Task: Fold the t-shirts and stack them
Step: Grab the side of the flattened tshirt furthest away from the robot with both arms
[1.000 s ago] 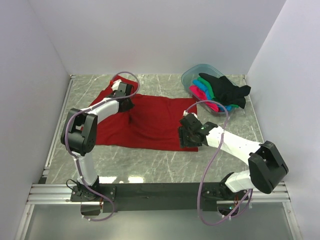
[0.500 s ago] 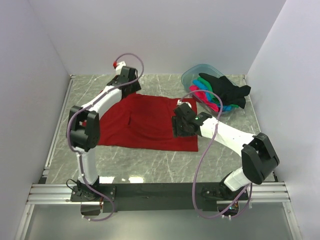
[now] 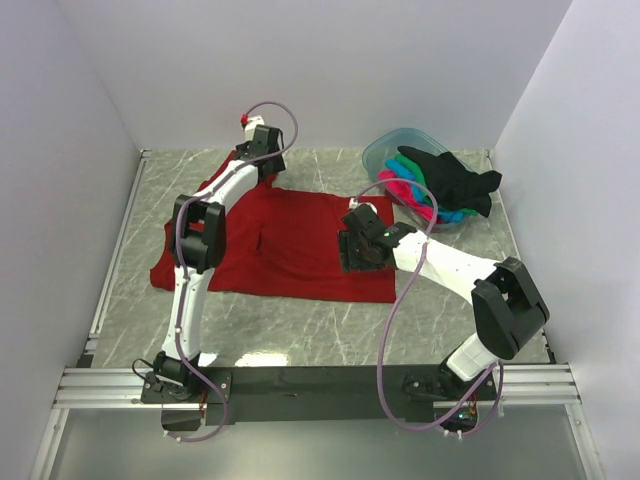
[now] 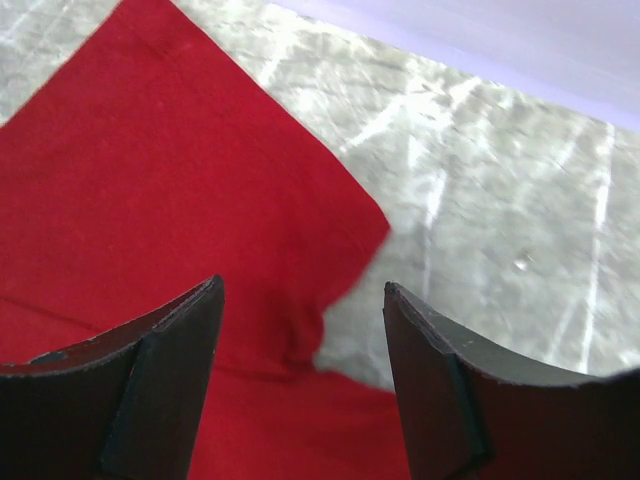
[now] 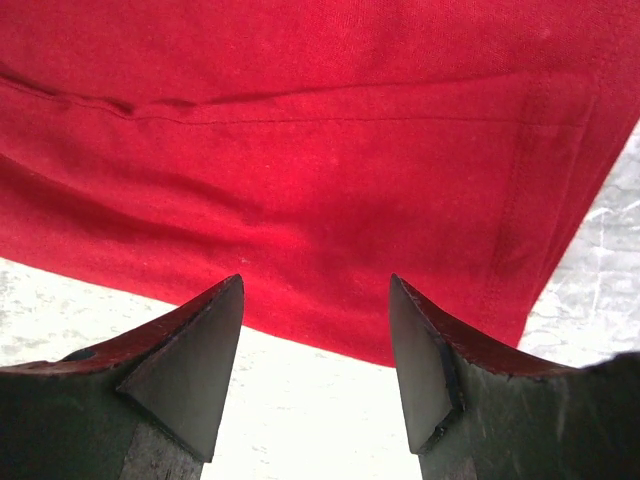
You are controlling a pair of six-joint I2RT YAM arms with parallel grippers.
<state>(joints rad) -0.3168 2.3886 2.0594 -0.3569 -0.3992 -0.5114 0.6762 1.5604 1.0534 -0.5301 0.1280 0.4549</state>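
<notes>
The dark red t-shirt [image 3: 300,245] lies spread flat on the marble tabletop [image 3: 330,320], the other t-shirts [image 3: 445,180] heaped in the clear tub [image 3: 378,155]. Left fingers [image 4: 160,380] and right fingers [image 5: 190,370] both stand spread, gripping nothing. Likely light, limp cloth: pinch a hem or sleeve edge

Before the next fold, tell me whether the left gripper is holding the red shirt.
No: the left gripper hovers above the dark red t-shirt, its jaws apart with nothing clamped between them.
</notes>
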